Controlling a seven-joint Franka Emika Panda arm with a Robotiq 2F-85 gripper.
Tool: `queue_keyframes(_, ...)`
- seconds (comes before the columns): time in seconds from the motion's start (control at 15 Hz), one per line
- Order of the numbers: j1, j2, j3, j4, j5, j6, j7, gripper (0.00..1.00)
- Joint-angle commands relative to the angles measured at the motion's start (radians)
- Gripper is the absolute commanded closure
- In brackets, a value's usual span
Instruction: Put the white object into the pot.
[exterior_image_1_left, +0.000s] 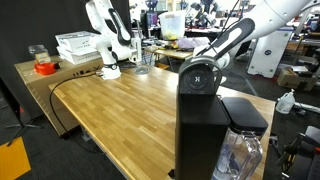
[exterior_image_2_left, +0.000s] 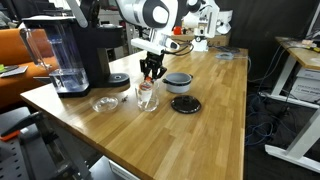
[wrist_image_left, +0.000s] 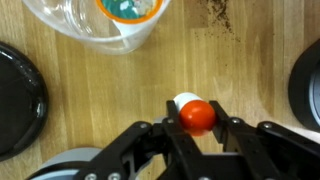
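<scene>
My black gripper (wrist_image_left: 197, 122) is framing the white object (wrist_image_left: 185, 101), which is showing a glossy red-orange top. The table (wrist_image_left: 100, 85) is showing pale honey wood with fine streaked grain. The clear cup (wrist_image_left: 110, 30) is showing teal inside. In an exterior view the lid (exterior_image_2_left: 185, 104) is reading flat black, the pot (exterior_image_2_left: 178, 82) grey, the coffee machine (exterior_image_2_left: 85, 50) black.

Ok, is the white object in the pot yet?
No, the wrist view shows the white object between the hand's fingers over bare wood, outside the pot.
</scene>
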Motion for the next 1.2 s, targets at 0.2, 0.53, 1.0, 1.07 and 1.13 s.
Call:
queue_keyframes(0.2, -0.004, -0.072, -0.002, -0.016, -0.027, -0.015, -0.002, 0.73)
queue_keyframes(0.53, 0.0, -0.113, -0.029, -0.014, -0.055, -0.003, 0.016, 0.73)
queue_keyframes(1.0, -0.006, -0.114, -0.065, 0.069, -0.094, 0.005, 0.018, 0.72)
queue_keyframes(1.07, -0.006, -0.108, -0.066, 0.083, -0.096, 0.004, 0.017, 0.72)
queue_keyframes(1.13, -0.008, -0.101, -0.064, 0.096, -0.092, 0.002, 0.016, 0.72)
